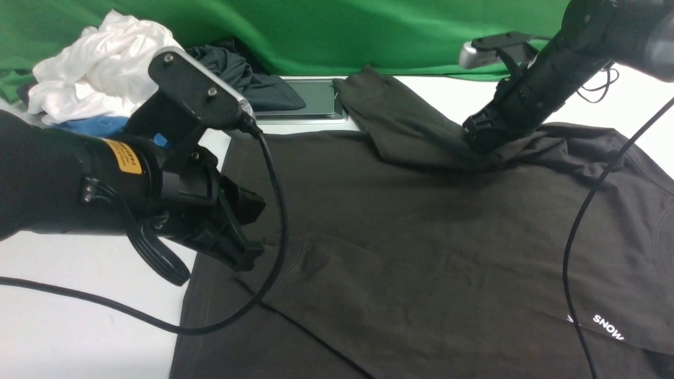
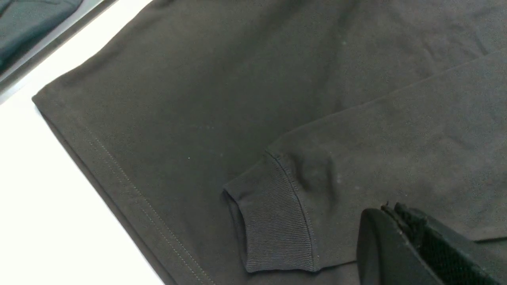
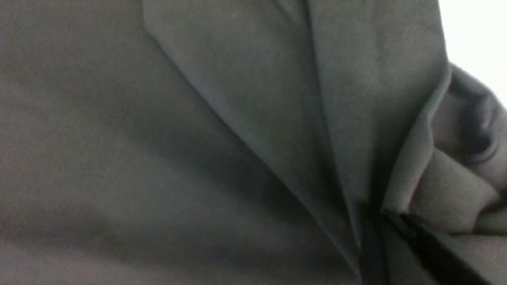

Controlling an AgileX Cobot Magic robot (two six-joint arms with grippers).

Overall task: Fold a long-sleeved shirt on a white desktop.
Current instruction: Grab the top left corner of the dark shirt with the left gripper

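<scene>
The black long-sleeved shirt (image 1: 421, 237) lies spread on the white desktop (image 1: 79, 316), its white "SNOW" logo (image 1: 608, 326) at the near right. One sleeve is folded across the body, and its ribbed cuff (image 2: 273, 221) lies flat. My left gripper (image 1: 247, 258) hovers shut well above that sleeve near the cuff, its closed tips (image 2: 390, 208) holding nothing. My right gripper (image 1: 476, 142) is shut on bunched cloth of the far sleeve (image 1: 400, 121), which is lifted and draped over the shirt's far edge. Folds converge at its jaws (image 3: 380, 215).
A pile of white and blue clothes (image 1: 100, 68) and a dark teal garment (image 1: 247, 73) sit at the back left. Beside them is the steel-framed hatch (image 1: 316, 100). Green cloth (image 1: 368, 31) hangs behind. Black cables (image 1: 574, 237) trail over the shirt and the table.
</scene>
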